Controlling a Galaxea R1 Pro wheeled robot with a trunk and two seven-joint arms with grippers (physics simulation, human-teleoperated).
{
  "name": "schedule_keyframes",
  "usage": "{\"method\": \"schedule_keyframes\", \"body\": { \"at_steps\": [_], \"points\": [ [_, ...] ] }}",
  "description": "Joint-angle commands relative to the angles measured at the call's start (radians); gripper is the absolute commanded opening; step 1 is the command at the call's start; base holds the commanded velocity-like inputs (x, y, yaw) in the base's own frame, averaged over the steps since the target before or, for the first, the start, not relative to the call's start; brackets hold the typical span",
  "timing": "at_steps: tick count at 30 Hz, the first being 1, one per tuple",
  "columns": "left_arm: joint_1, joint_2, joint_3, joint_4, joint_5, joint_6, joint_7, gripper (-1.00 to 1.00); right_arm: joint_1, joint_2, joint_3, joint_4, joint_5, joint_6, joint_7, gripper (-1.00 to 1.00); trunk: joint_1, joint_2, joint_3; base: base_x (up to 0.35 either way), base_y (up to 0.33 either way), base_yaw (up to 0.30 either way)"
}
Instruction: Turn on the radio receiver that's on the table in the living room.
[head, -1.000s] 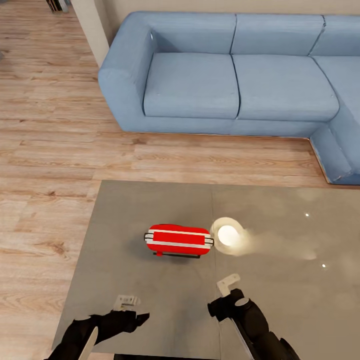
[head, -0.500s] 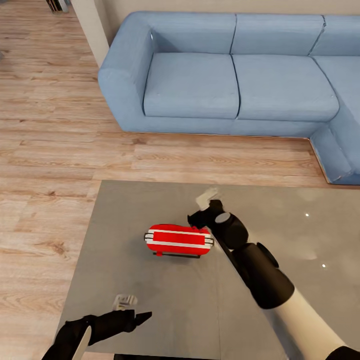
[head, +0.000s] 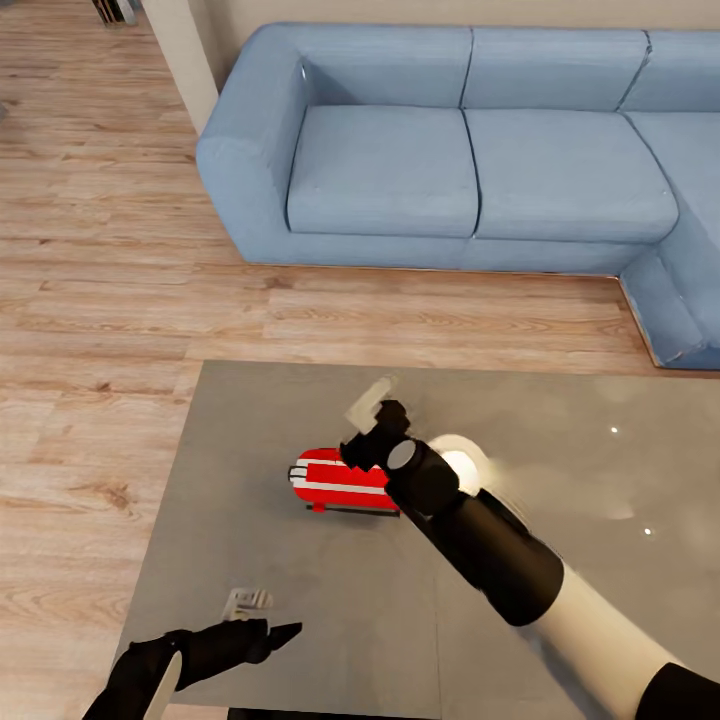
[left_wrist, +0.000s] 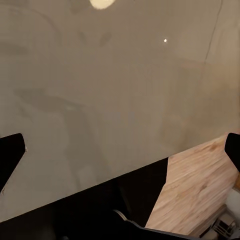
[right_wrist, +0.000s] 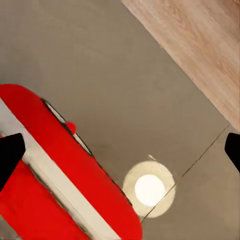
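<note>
Right gripper (head: 372, 415) over radio (head: 335, 480), frame centre; arm hides radio's right end. Fingers spread, holding nothing. Left gripper (head: 262, 622) low left over worktop (head: 250, 520), open, empty.

A big blue sofa (head: 470, 150) runs along the far side, L-shaped, its right arm turning toward us at the picture's edge. Three seat cushions show, all bare. Light wood floor (head: 100, 300) spreads in front and to the left. A beige wall corner (head: 185, 50) stands just beside the sofa's left armrest.
</note>
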Motion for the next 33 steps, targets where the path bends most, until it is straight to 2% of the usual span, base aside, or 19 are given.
{"method": "schedule_keyframes", "body": {
  "at_steps": [1, 4, 6, 10, 13, 19, 33],
  "points": [
    [0.000, 0.000, 0.000, 0.000, 0.000, 0.001, 0.011, 1.00, 0.000, 0.000, 0.029, 0.000, 0.003, 0.000, 0.000, 1.00, 0.000, 0.000, 0.000, 0.000, 0.000, 0.000],
    [0.000, 0.000, 0.000, 0.000, 0.000, 0.002, 0.042, 1.00, 0.000, -0.001, 0.111, -0.001, -0.002, 0.000, 0.000, 1.00, 0.000, 0.000, 0.000, 0.000, 0.000, 0.000],
    [0.000, 0.000, 0.000, 0.000, 0.000, 0.003, 0.049, 1.00, 0.000, -0.001, 0.142, -0.002, -0.004, 0.000, 0.000, 1.00, 0.000, 0.000, 0.000, 0.000, 0.000, 0.000],
    [0.001, 0.000, 0.000, 0.001, 0.000, 0.003, 0.054, 1.00, -0.001, 0.000, 0.172, -0.001, -0.007, 0.000, 0.002, 1.00, 0.000, 0.000, 0.000, 0.000, 0.000, 0.000],
    [0.000, 0.000, 0.000, 0.001, 0.000, 0.003, 0.055, 1.00, 0.000, 0.000, 0.180, -0.001, -0.018, 0.000, 0.006, 1.00, 0.000, 0.000, 0.000, 0.000, 0.000, 0.000],
    [0.000, 0.000, 0.000, 0.003, 0.001, 0.003, 0.056, 1.00, 0.000, -0.004, 0.184, 0.000, -0.093, 0.000, 0.007, 1.00, 0.000, 0.000, 0.000, 0.000, 0.000, 0.000],
    [0.000, 0.000, 0.000, 0.005, 0.002, 0.005, 0.056, 1.00, -0.001, -0.018, 0.183, 0.029, -0.112, 0.000, 0.008, 1.00, 0.000, 0.000, 0.000, 0.000, 0.000, 0.000]
  ]
}}
